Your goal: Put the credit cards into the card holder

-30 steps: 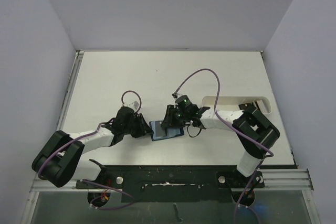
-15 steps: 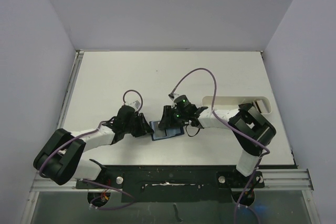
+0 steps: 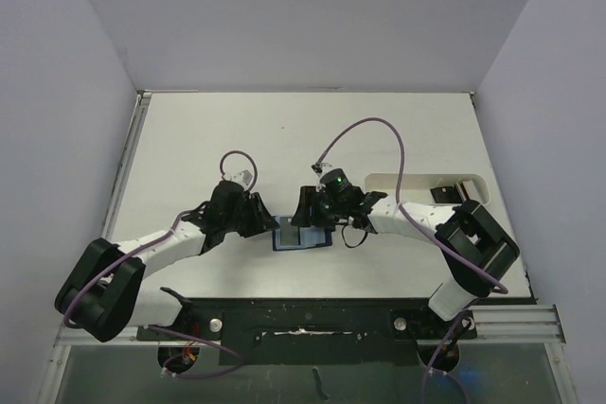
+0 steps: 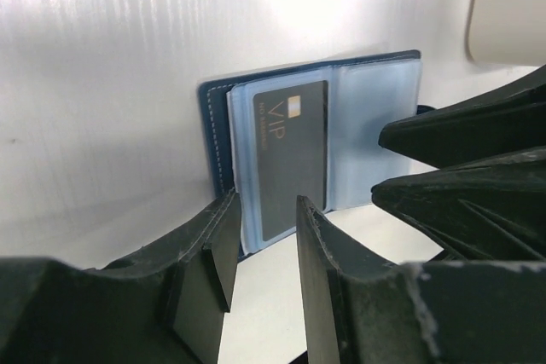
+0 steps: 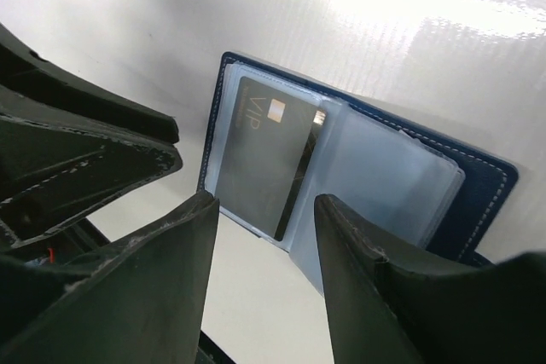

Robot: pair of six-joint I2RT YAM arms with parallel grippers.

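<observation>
A small navy blue folding card holder [image 3: 305,237] lies open and flat on the off-white table [image 3: 189,139], close to the near edge and about midway between the left and right edges. A dark grey card with a small gold chip and the letters "VIP" [image 4: 290,155] sits in its left clear blue pocket. The right pocket looks bare.

The left gripper [image 4: 264,210] comes at the holder from the table's left side, its fingers spread a little to either side of the card's near end. The right gripper [image 5: 264,202] hangs over the holder from the right, with its fingers parted wider and nothing between them. The two tools nearly meet above the holder, with little room between them. The far half of the table and its left side lie open.

A long white oblong tray [image 3: 417,176] lies towards the right edge. It holds a dark card [image 3: 442,194] and a tan one [image 3: 465,187] at its right end.

The fingers cover only parts of the holder's near edge in both wrist views. Whether any finger touches the holder cannot be told.
</observation>
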